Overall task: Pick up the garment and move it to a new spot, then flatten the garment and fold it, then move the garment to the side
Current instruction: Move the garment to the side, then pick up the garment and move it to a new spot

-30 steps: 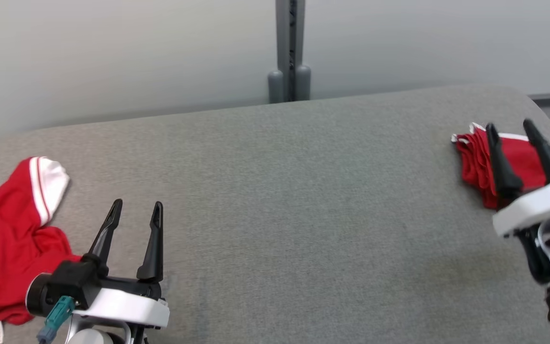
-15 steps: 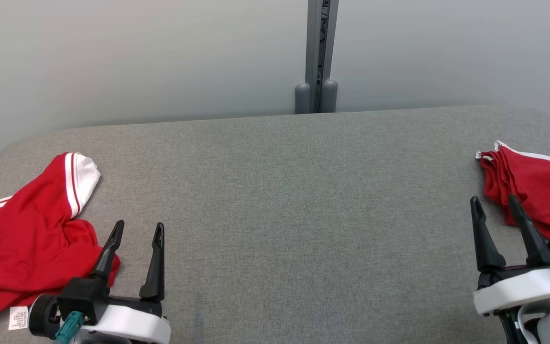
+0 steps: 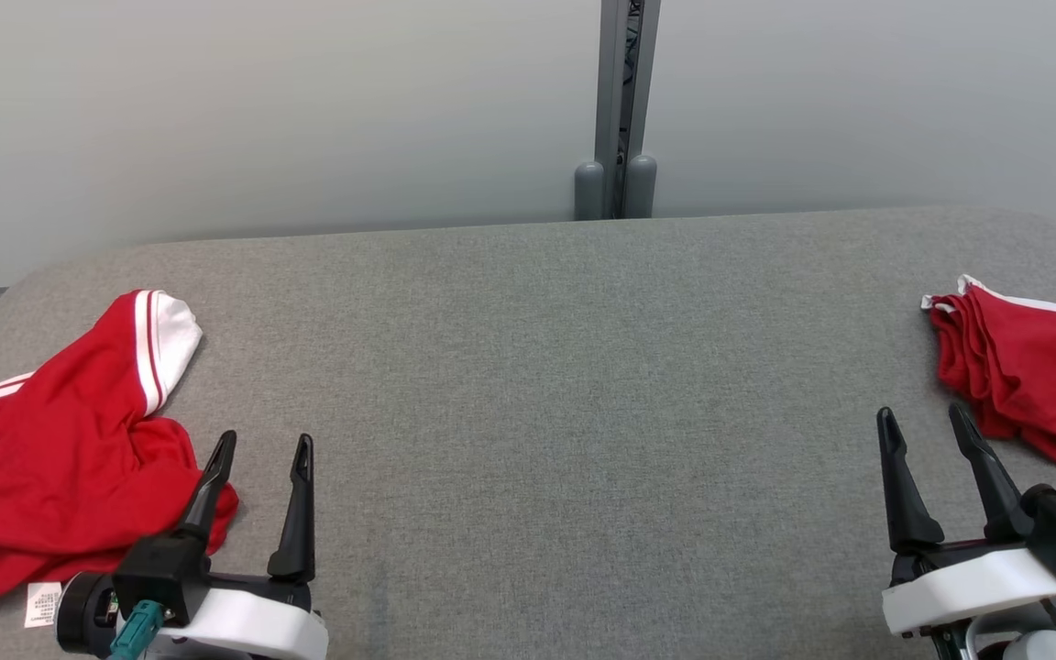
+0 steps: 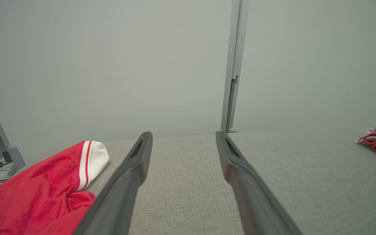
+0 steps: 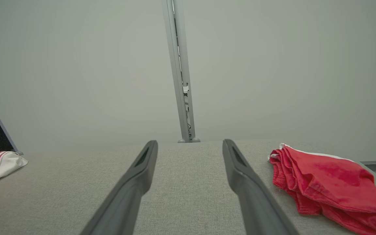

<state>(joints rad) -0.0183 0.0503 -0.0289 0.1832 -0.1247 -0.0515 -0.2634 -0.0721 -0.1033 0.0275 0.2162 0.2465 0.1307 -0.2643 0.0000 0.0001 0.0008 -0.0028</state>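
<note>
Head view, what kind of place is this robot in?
Likely a lab or test bay, not a home: a grey fabric-covered table, bare pale wall panels joined by a metal post, and red clothes at the table's ends, the left garment and the right garment.

No lettering we can read

We find one white tag [image 3: 43, 604] at the near edge of the crumpled red garment [image 3: 51, 458] on our left. It bears faint dark print, too small for us to make out.
</note>
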